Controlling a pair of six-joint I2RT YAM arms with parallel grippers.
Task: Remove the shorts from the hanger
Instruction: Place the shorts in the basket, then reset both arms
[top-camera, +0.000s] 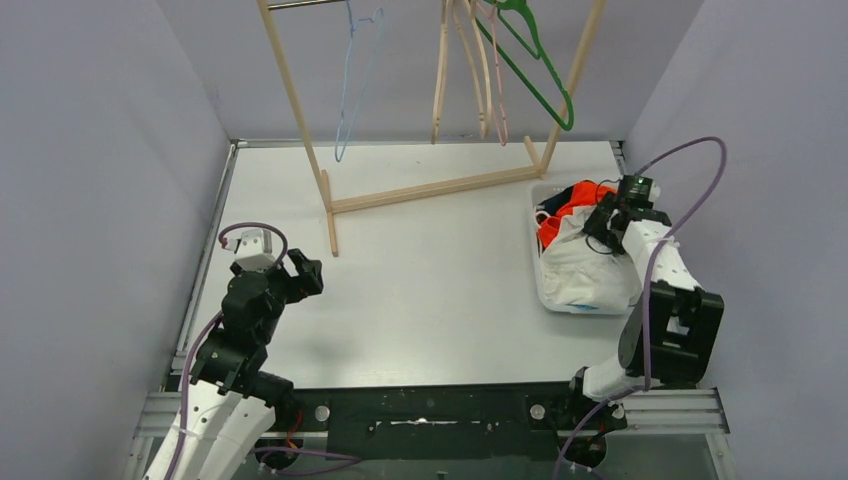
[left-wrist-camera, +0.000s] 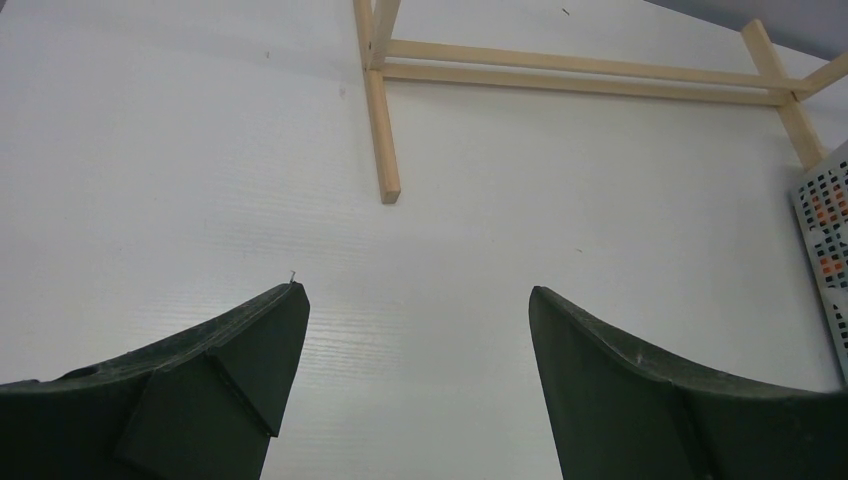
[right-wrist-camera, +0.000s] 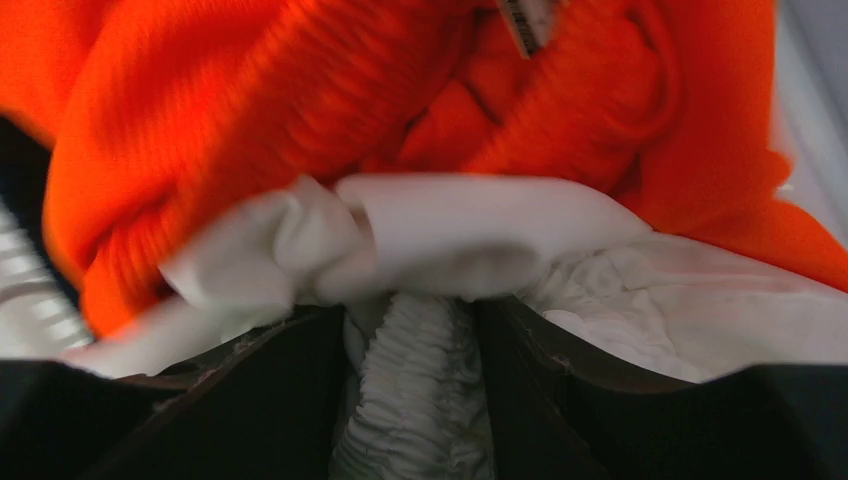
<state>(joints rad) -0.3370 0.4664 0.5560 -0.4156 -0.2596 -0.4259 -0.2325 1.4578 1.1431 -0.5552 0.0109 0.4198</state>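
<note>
White shorts (top-camera: 585, 270) lie on top of a pile in a white basket (top-camera: 537, 262) at the right, with orange shorts (top-camera: 565, 215) and a dark pair behind them. My right gripper (top-camera: 600, 222) reaches down into the pile. In the right wrist view its fingers (right-wrist-camera: 290, 400) press from both sides on the ribbed waistband of the white shorts (right-wrist-camera: 420, 390), and the orange shorts (right-wrist-camera: 300, 100) fill the background. My left gripper (top-camera: 305, 272) hovers over the table at the left, open and holding nothing (left-wrist-camera: 417, 300). The hangers (top-camera: 535, 70) on the rack are bare.
A wooden clothes rack (top-camera: 440, 190) stands at the back, its foot (left-wrist-camera: 380, 130) ahead of the left gripper. A blue wire hanger (top-camera: 355, 80), several wooden ones (top-camera: 460, 70) and a green one hang from it. The basket's perforated wall (left-wrist-camera: 825, 230) shows at the right edge.
</note>
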